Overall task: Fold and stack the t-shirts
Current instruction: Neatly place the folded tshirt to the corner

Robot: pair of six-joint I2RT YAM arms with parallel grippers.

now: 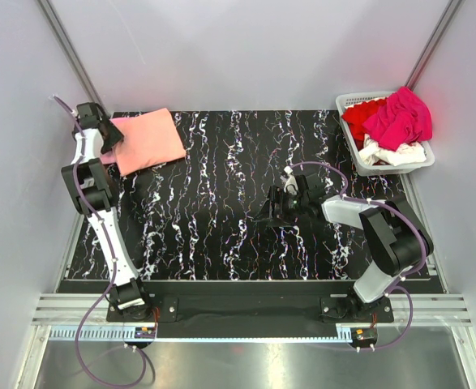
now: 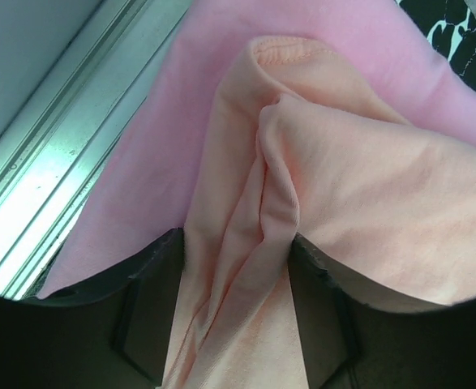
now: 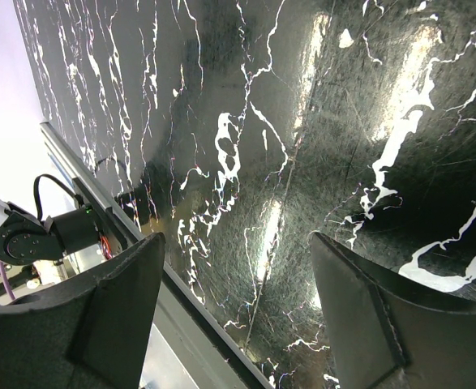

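A folded salmon-orange t-shirt (image 1: pixel 144 139) lies at the mat's far left corner, on top of a light pink t-shirt (image 2: pixel 165 146). My left gripper (image 1: pixel 108 143) is down on its left edge. In the left wrist view a bunched ridge of salmon-orange cloth (image 2: pixel 262 211) fills the gap of the left gripper (image 2: pixel 236 243) and touches both fingers. My right gripper (image 1: pixel 273 204) hovers open over bare mat right of centre, and the right gripper (image 3: pixel 238 275) has nothing between its fingers. Magenta (image 1: pixel 400 117), red (image 1: pixel 358 121) and white (image 1: pixel 393 152) t-shirts are heaped in the basket.
The white slatted basket (image 1: pixel 347 101) stands at the far right corner. The black marbled mat (image 1: pixel 221 211) covers the table. A metal rail (image 2: pixel 51 146) runs just left of the stacked shirts. Grey walls close in the left, right and back.
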